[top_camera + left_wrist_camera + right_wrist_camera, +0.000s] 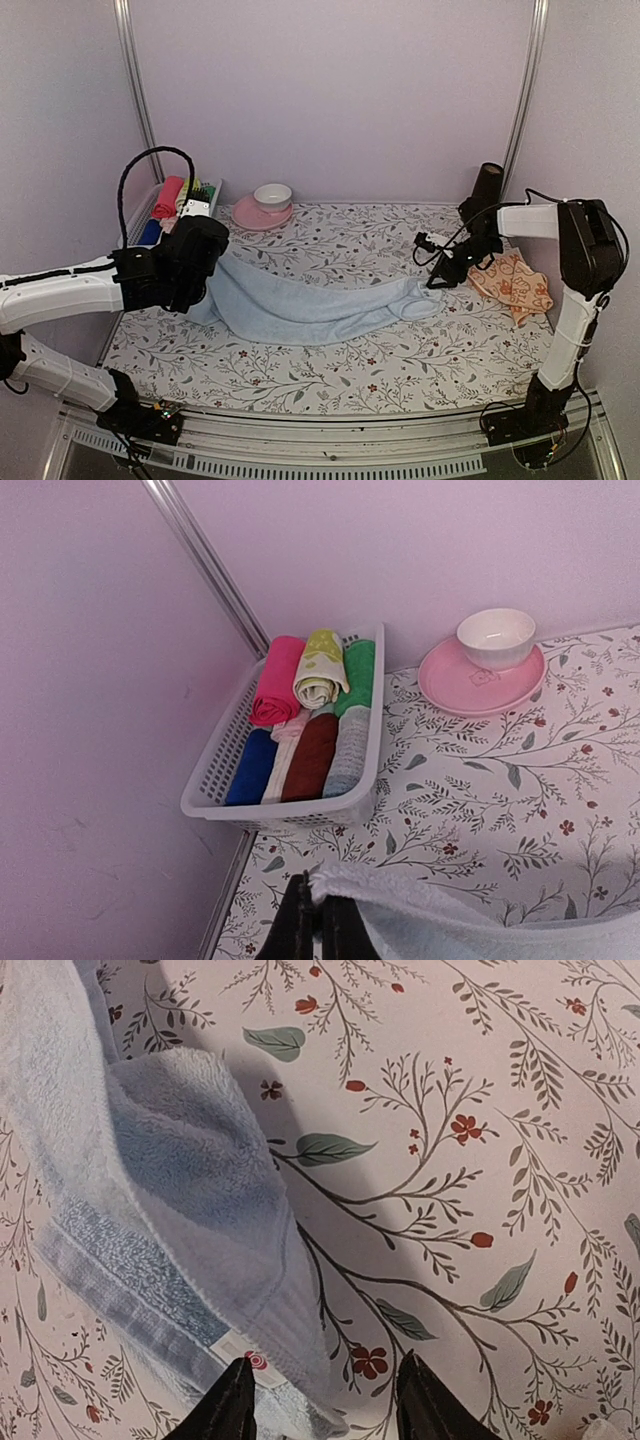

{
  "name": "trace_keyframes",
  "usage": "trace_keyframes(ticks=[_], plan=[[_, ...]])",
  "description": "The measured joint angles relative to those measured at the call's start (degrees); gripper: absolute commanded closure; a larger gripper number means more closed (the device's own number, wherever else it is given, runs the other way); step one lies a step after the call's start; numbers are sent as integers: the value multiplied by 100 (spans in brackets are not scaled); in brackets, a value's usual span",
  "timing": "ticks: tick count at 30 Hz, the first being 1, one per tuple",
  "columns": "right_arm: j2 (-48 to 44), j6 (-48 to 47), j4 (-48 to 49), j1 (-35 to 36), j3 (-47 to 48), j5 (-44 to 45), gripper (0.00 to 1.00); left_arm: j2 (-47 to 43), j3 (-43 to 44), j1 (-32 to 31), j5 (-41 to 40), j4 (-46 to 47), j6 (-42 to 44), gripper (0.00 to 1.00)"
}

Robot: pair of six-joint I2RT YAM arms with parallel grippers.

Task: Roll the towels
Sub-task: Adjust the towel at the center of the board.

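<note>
Blue towel (310,305) lay stretched 9-to-3 o'clock: left gripper (318,910) clenched on its 9 o'clock end, right gripper (325,1365), jaws parted, over the 3 o'clock end

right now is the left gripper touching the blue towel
Touching. The left wrist view shows the left gripper shut on the edge of the blue towel, with the cloth pinched at its tips.

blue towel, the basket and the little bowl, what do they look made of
Blue towel: looks like terry cloth, probably cotton; fuzzy looped pile, flatter woven band near the hem, matte.
Basket: white moulded plastic, judging by slotted walls and smooth rim.
Bowl: glazed ceramic or hard plastic; glossy and smooth, can't tell which.
</note>
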Motion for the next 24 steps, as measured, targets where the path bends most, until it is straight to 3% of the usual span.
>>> trace_keyframes(ticks=[24], plan=[[811, -455, -1246, -640, 369, -977, 54, -22, -42, 26, 61, 2, 0, 100]])
